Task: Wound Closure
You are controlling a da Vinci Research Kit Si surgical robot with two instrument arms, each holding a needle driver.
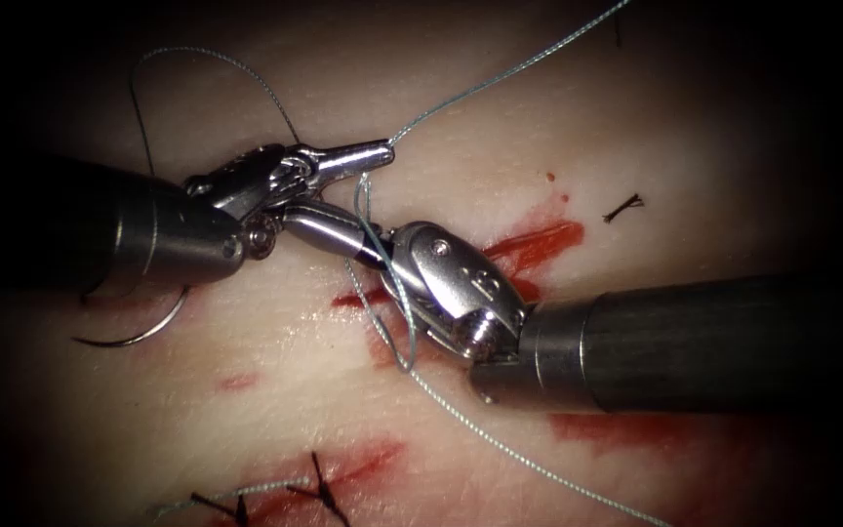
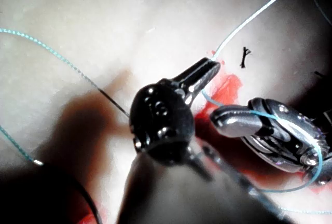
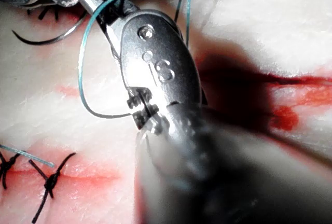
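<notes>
My left tool (image 1: 382,152) comes in from the left, its jaws shut on the pale blue thread (image 1: 500,83) at their very tip. From there the thread runs up and to the right. My right tool (image 1: 300,220) reaches in from the right with its jaws shut and pointing at the left tool's wrist. A loop of thread is wound around them (image 1: 373,244). The left wrist view shows the same: left tool (image 2: 210,69), right tool (image 2: 220,119). The curved needle (image 1: 139,332) lies free on the tissue (image 1: 275,381) under the left shaft, held by neither tool. It also shows as a needle (image 3: 46,37) beyond the right tool (image 3: 106,9).
Red fluid (image 1: 539,244) marks the cut beside the right tool's wrist. Dark finished stitches (image 1: 319,488) cross the cut lower down, seen as stitches (image 3: 52,180) in the right wrist view. A short cut end of dark thread (image 1: 624,205) lies on the tissue to the right.
</notes>
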